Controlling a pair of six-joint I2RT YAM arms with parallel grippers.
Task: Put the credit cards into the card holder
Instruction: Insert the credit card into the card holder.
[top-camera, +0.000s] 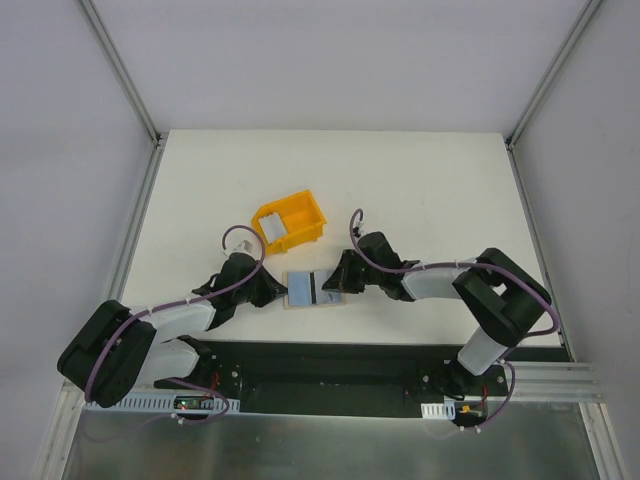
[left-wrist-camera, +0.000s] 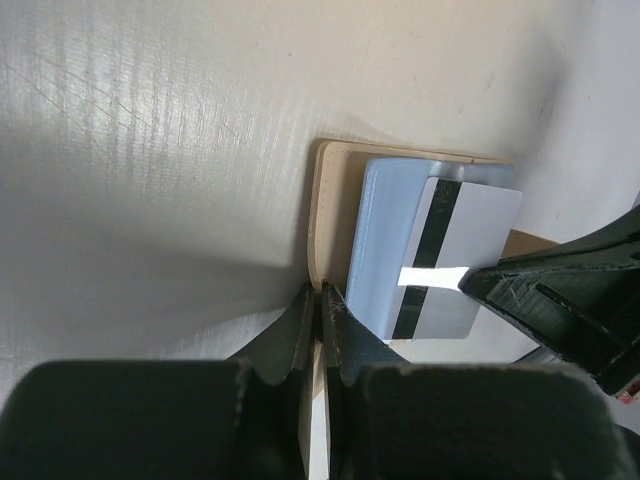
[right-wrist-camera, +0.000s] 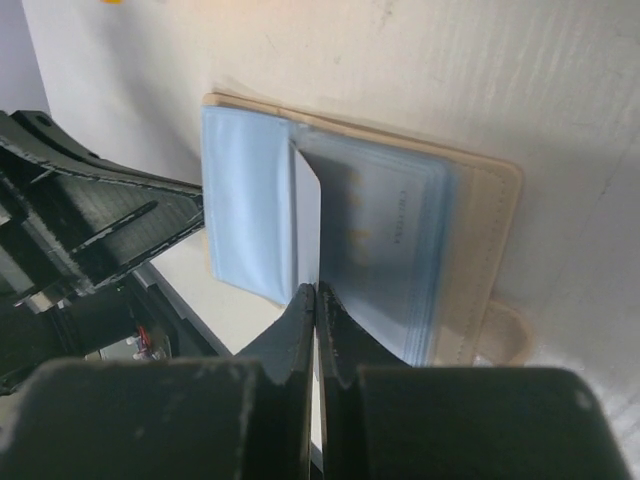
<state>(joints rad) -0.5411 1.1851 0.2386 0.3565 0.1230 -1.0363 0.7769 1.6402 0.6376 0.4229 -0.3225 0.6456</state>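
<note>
The right claw (right-wrist-camera: 316, 292) is clenched on the edge of one credit card (right-wrist-camera: 306, 215), whose far end noses into a blue sleeve (right-wrist-camera: 245, 200) of the card holder (right-wrist-camera: 480, 230) — which lies open on the tabletop (left-wrist-camera: 150, 150). The left claw (left-wrist-camera: 320, 298), also clenched, presses at the holder's edge. The card could catch the sleeve's lip and buckle, or the holder could slide. Counted — one card seen, one holder, one yellow bin (top-camera: 306, 222).
</note>
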